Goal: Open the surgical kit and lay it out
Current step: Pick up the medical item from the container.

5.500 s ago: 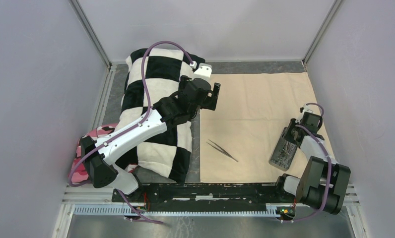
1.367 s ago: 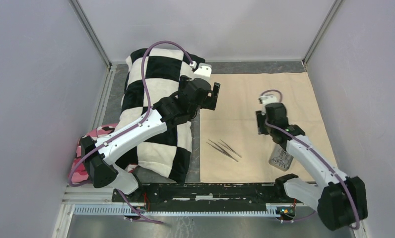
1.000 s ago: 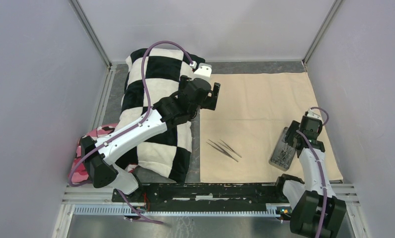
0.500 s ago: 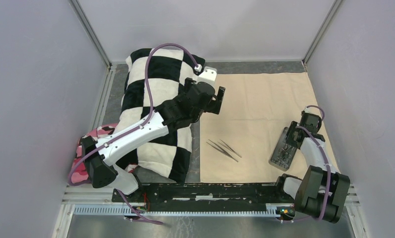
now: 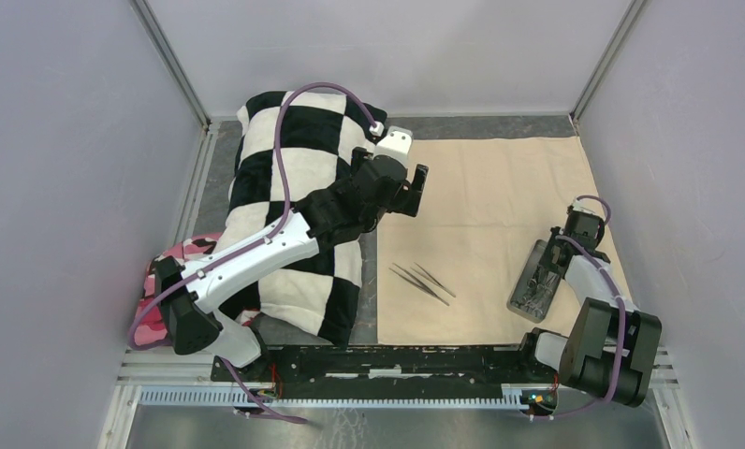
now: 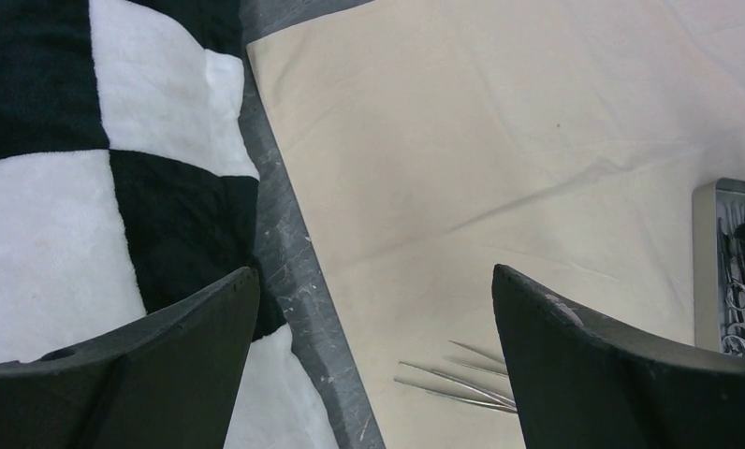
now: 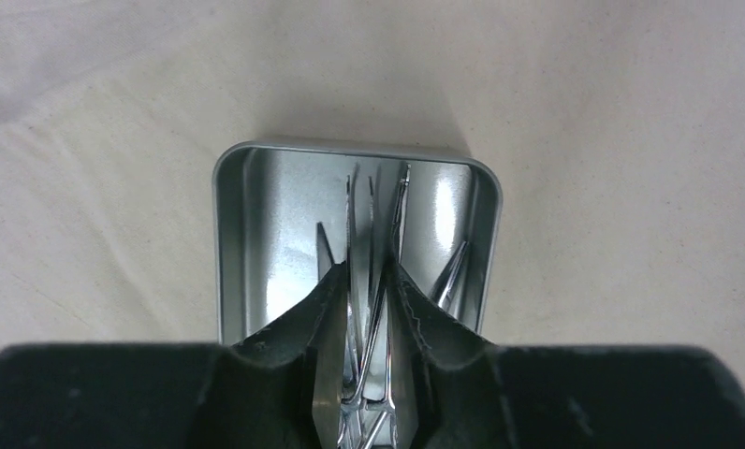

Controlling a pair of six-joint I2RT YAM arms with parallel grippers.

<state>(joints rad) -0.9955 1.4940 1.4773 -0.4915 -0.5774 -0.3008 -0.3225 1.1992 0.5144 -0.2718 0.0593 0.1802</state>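
Grey metal tray holds steel instruments; right fingers flank some narrowly, grip unclear; left fingers spread.

No legible text, labels, brands, numbers or signs in any view.
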